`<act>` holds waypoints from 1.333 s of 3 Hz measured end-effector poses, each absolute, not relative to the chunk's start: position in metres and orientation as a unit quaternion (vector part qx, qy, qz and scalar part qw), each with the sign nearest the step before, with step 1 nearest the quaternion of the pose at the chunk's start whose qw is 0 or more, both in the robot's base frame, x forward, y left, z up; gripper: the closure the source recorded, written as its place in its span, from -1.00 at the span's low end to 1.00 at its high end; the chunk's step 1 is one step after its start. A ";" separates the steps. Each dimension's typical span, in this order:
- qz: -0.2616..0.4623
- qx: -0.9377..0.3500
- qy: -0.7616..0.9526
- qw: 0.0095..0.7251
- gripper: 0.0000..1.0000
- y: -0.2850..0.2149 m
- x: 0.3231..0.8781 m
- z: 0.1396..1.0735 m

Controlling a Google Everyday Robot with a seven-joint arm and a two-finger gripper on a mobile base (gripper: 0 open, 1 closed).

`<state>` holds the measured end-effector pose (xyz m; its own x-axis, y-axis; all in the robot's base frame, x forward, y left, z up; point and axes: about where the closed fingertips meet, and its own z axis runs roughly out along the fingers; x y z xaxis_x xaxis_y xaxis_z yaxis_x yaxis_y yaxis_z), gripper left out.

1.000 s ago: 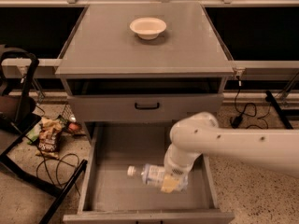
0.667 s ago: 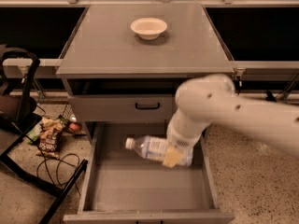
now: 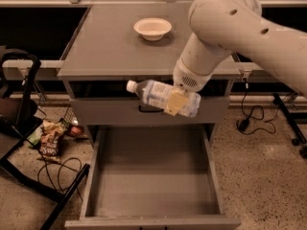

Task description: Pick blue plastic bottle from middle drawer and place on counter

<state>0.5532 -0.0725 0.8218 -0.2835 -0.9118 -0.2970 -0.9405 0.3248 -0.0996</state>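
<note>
The blue plastic bottle (image 3: 156,95), clear with a white cap and pale blue label, lies sideways in the air in front of the cabinet's upper drawer front, cap pointing left. My gripper (image 3: 176,101) is shut on the bottle near its base, with a yellowish finger pad across it. The white arm comes in from the upper right. The middle drawer (image 3: 152,176) is pulled open below, its grey floor bare. The counter (image 3: 110,42) is the grey cabinet top just behind and above the bottle.
A white bowl (image 3: 152,28) sits at the back middle of the counter. A black chair frame (image 3: 21,123), snack bags (image 3: 48,139) and cables lie on the floor to the left. More cables and a stand leg are at the right.
The gripper has lifted the bottle out of the middle drawer, up to the level of the upper drawer front. The drawer floor is now bare.
</note>
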 end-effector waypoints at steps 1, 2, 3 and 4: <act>0.045 -0.580 0.796 0.165 1.00 -0.070 0.557 0.832; 0.046 -0.580 0.797 0.164 1.00 -0.070 0.556 0.830; 0.036 -0.580 0.796 0.168 1.00 -0.063 0.582 0.852; 0.028 -0.586 0.798 0.141 1.00 -0.041 0.624 0.863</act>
